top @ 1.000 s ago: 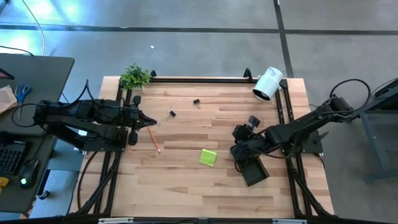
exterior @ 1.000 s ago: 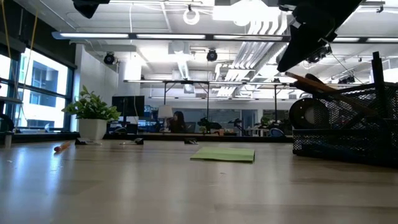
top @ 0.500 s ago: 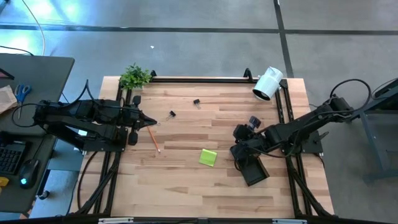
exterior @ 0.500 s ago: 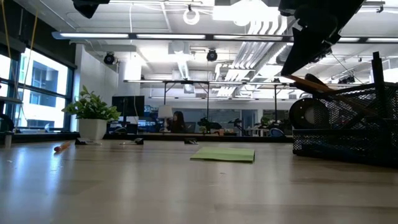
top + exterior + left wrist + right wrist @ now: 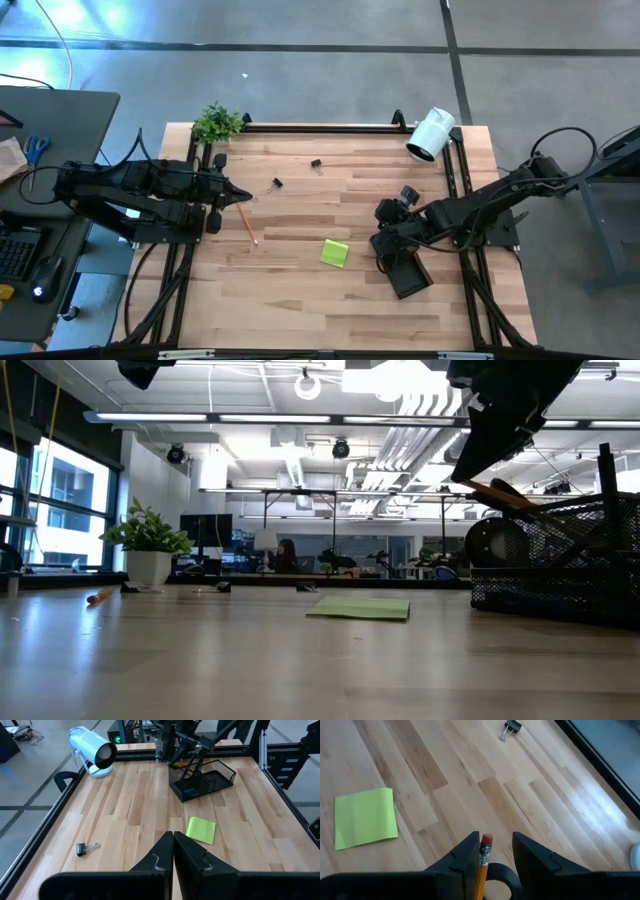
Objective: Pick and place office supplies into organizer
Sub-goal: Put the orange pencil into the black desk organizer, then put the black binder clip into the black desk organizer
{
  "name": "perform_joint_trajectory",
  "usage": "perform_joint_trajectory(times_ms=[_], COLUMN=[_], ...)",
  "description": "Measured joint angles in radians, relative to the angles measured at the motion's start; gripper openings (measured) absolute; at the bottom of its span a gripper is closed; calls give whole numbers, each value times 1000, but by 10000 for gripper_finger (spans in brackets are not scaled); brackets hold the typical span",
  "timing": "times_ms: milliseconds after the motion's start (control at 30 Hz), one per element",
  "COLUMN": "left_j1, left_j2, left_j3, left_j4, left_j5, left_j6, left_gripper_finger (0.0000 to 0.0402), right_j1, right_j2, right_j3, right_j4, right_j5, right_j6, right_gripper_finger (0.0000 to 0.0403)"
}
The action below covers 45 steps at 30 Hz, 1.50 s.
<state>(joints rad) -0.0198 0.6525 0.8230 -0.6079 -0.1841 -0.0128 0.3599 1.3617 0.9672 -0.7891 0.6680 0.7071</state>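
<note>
The black mesh organizer (image 5: pixel 408 275) stands at the table's right, with a grey scissors ring (image 5: pixel 495 542) inside it. A yellow pencil with a red eraser (image 5: pixel 486 840) slants out of the organizer (image 5: pixel 560 575). Its eraser end lies between the fingertips of my right gripper (image 5: pixel 495 840), which is open and wider than the pencil. An orange pencil (image 5: pixel 247 225), a lime-green sticky-note pad (image 5: pixel 335 252) and three black clips (image 5: pixel 316 164) (image 5: pixel 277 184) lie flat on the table. My left gripper (image 5: pixel 245 196) waits shut above the left edge, near the orange pencil. My right gripper stands over the slanting pencil's eraser end (image 5: pixel 485 851), coming from above and slanting down. The pencil runs close along the inner side of one finger (image 5: pixel 467 857), and a clear gap separates it from the other. I cannot tell whether that finger touches it.
A white desk lamp stands at the far right corner and a small potted plant (image 5: pixel 217 122) at the far left corner. Black rails run along the table's left, right and far edges. Bare wood lies between the pad and the near edge.
</note>
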Motion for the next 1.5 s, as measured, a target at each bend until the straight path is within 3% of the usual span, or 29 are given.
perform_joint_trajectory(times_ms=[200,567,900,1233,1500], left_j1=[0,0,0,0,0], left_j2=[0,0,0,-1,-1], left_j3=[0,0,0,0,0], left_j4=[0,-1,-10,-17,-17], left_j5=[0,0,0,0,0], left_j6=[0,0,0,0,0], left_gripper_finger=[3,3,3,3,3], right_j1=[0,0,12,65,110], right_j2=[0,1,1,1,1], right_j3=[0,38,168,161,161], right_j4=[0,-47,-200,-309,-329], right_j5=[2,0,15,-24,50], right_j6=[-7,-15,7,184,229], right_gripper_finger=[99,6,25,21,50])
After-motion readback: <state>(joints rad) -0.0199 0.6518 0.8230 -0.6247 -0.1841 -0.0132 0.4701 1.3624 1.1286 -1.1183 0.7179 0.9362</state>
